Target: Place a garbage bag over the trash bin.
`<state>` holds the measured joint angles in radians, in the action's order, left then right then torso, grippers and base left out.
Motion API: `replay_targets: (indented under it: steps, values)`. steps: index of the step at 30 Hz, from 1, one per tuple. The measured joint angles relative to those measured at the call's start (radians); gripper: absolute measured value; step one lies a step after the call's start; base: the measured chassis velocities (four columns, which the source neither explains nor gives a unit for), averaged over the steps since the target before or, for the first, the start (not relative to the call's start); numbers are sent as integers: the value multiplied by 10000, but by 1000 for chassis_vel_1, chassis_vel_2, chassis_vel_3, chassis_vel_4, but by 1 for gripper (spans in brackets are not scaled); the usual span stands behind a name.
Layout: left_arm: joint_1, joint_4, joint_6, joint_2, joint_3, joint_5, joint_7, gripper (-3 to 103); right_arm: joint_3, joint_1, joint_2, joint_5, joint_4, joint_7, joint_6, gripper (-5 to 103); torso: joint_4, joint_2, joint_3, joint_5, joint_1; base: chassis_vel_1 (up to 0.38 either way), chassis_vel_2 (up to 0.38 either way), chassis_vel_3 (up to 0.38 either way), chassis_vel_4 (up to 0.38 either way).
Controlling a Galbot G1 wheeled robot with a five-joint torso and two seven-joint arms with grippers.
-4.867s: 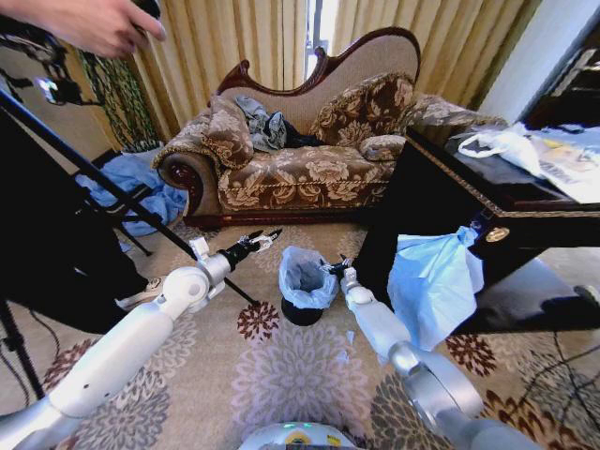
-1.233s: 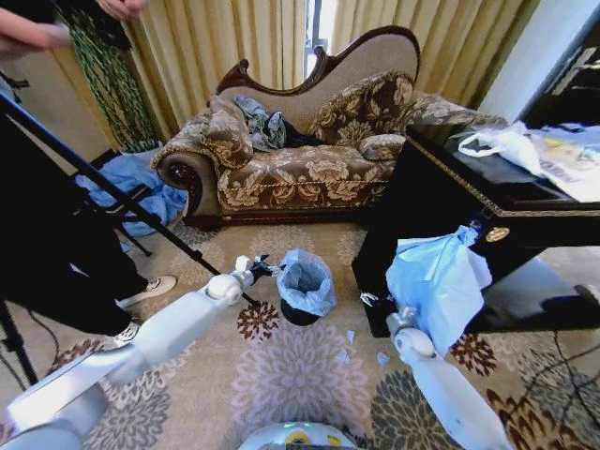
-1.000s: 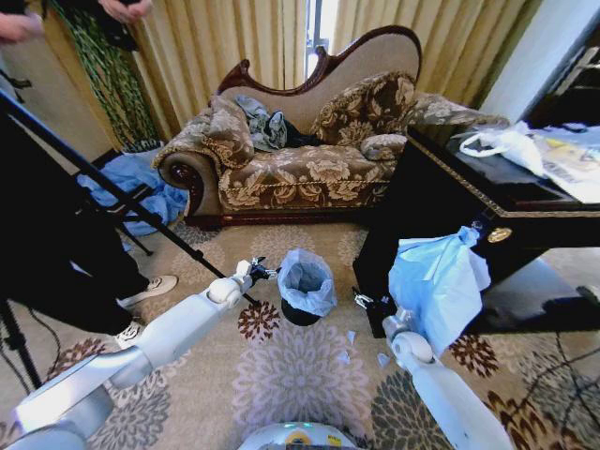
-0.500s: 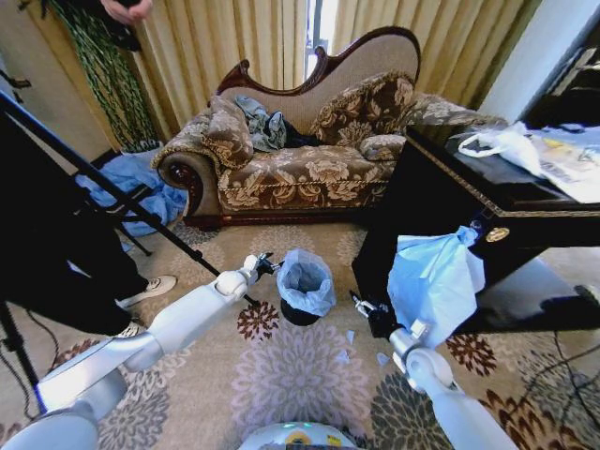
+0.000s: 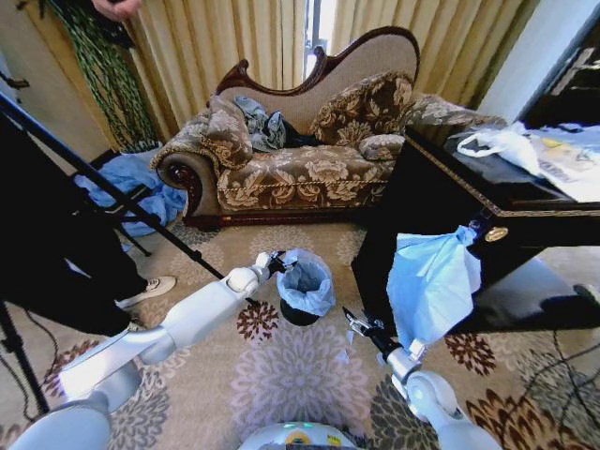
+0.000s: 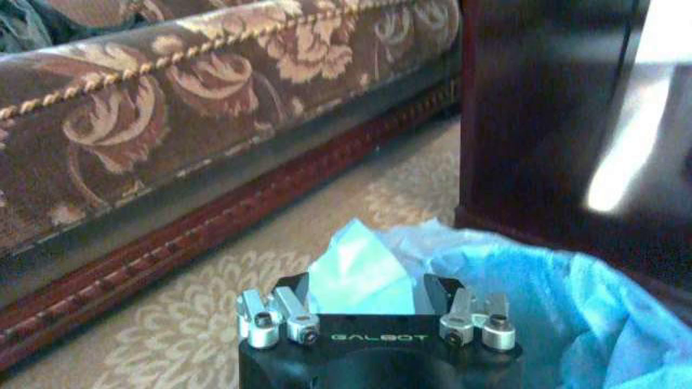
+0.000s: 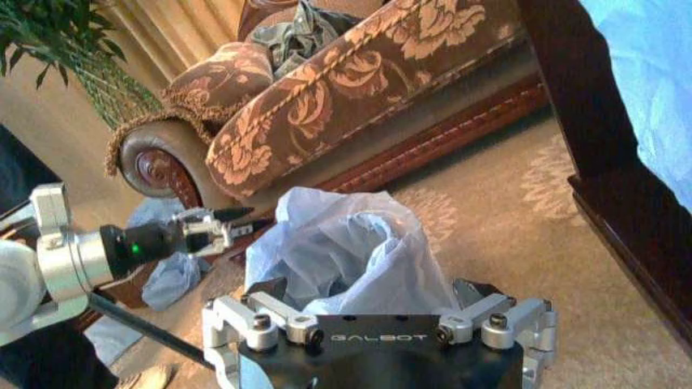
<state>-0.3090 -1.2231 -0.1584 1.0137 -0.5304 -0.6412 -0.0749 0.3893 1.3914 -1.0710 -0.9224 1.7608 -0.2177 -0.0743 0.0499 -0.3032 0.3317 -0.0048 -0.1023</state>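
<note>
The trash bin (image 5: 298, 312) is small and black and stands on the patterned carpet in front of the sofa. The light-blue garbage bag (image 5: 306, 280) sits in it, crumpled and draped over the rim. My left gripper (image 5: 277, 262) is at the bag's left rim. In the left wrist view that gripper (image 6: 365, 285) is open, with a raised flap of the garbage bag (image 6: 362, 271) between its fingers. My right gripper (image 5: 357, 323) is open and holds nothing, low over the carpet to the right of the bin and apart from it. From the right wrist, the garbage bag (image 7: 346, 247) lies ahead.
A dark wooden cabinet (image 5: 441, 202) stands right of the bin, with a larger bunch of light-blue plastic (image 5: 431, 281) hanging on it and a white plastic bag (image 5: 502, 142) on top. The sofa (image 5: 300, 169) is behind. A tripod leg (image 5: 122, 199) and a person's shoe (image 5: 153, 287) are at the left.
My left gripper has moved right, up to the bag's left rim. My right gripper has left the bag's right rim and drawn back toward me, up and to the right.
</note>
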Motion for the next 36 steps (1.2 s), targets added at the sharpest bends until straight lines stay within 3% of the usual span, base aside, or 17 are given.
replay_targets:
  steps: [3,6,20,22,24,26,36]
  values:
    - [113,367,-17,264,-173,260,-12,77,44,31,-17,-3,-8,2,9,99,4,0,1,0,-2,0,0,0,0]
    - [130,594,-14,452,-209,516,-13,73,72,97,-25,0,-15,0,30,99,8,0,1,-1,-2,0,0,0,0]
    - [-149,1087,-78,650,55,683,424,22,250,422,-125,22,46,-67,209,99,5,0,1,-1,-2,0,0,0,0]
    - [-308,1248,-56,644,297,412,692,11,274,503,-124,21,101,-90,217,99,4,0,1,-1,-2,0,0,0,0]
    - [-381,1303,14,644,406,282,811,11,276,542,-125,23,111,-103,226,99,4,0,1,-2,-2,0,0,0,0]
    - [-523,1328,150,612,633,-131,1039,2,273,639,-127,64,122,-157,263,99,5,0,1,-3,-2,0,0,0,0]
    - [-812,1937,391,613,1373,-2181,1303,0,217,1003,-226,303,200,-380,393,99,4,0,0,-1,-1,0,0,0,0]
